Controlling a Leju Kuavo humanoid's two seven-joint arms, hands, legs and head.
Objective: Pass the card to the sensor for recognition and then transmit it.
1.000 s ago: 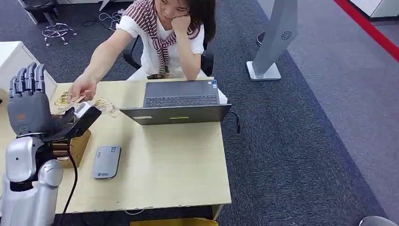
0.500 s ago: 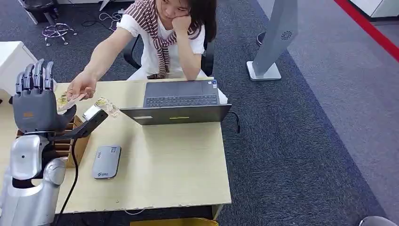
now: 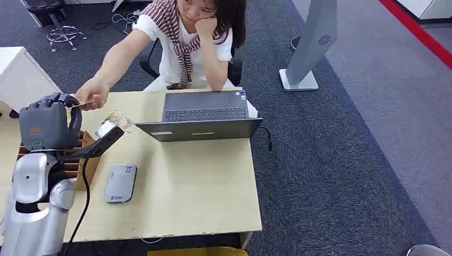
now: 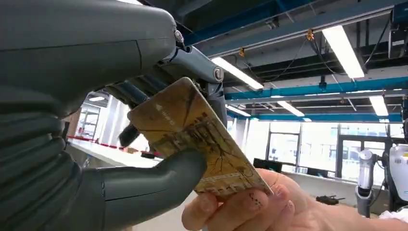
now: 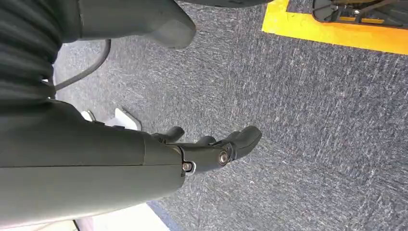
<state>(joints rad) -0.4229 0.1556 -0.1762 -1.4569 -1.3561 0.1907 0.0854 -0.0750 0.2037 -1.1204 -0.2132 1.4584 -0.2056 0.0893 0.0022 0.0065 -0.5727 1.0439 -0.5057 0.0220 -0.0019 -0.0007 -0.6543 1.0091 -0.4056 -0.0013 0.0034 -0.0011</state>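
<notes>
My left hand (image 3: 48,125) is raised over the table's far left corner, its fingers curled in. In the left wrist view its thumb (image 4: 149,185) and fingers pinch a worn gold-brown card (image 4: 192,139). A seated person's hand (image 3: 93,96) holds the card's (image 3: 84,104) other end, their fingertips (image 4: 250,211) on its edge. A flat grey card reader (image 3: 120,183) lies on the table below my hand. A black camera on my left wrist is above a wooden box (image 3: 85,162). My right hand (image 5: 207,149) hangs over the carpet, fingers apart, holding nothing.
An open laptop (image 3: 205,114) stands at the table's (image 3: 202,181) far edge in front of the person. Loose cards (image 3: 120,118) lie beside it. A white cabinet (image 3: 18,74) stands at the left, and a grey kiosk base (image 3: 299,80) on the carpet beyond.
My left hand rose and its spread fingers curled in around the card. The person kept holding the card out to my hand.
</notes>
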